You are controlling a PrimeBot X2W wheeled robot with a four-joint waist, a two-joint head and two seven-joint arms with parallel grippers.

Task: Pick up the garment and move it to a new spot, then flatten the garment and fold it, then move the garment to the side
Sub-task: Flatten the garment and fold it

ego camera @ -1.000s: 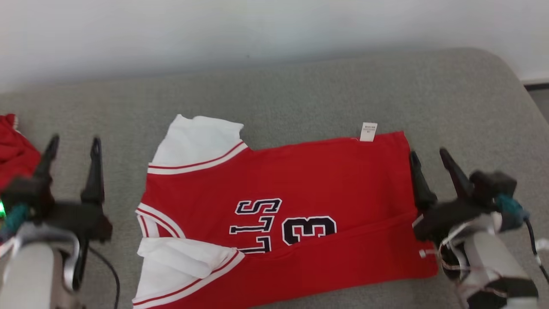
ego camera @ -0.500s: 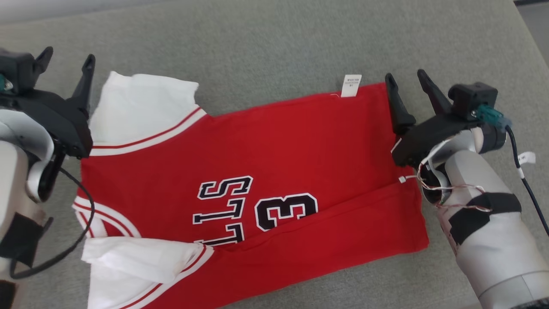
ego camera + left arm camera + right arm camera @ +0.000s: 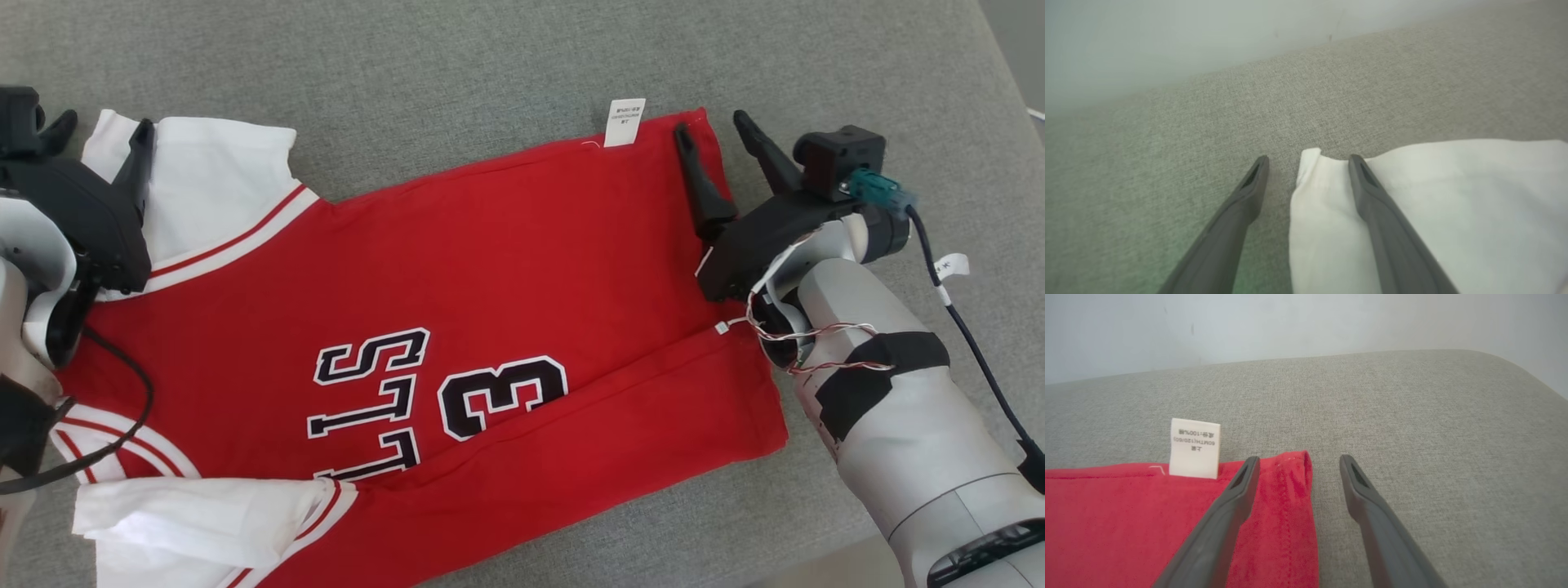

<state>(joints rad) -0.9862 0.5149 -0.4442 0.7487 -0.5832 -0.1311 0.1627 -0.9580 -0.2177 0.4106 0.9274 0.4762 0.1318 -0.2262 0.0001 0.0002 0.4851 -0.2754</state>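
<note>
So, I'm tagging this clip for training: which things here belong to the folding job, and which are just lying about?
Job:
red jersey, with its white care label
left gripper and right gripper, both open at its far corners

Just there:
grey cushion underneath
black cable on the right arm

Straddling the corner of a white sleeve (image 3: 1453, 204) with gripper (image 3: 1308, 158) spread wide: right finger over the cloth, left over bare cushion (image 3: 1147, 163). Beyond the tips, pale wall (image 3: 1167, 36).
</note>
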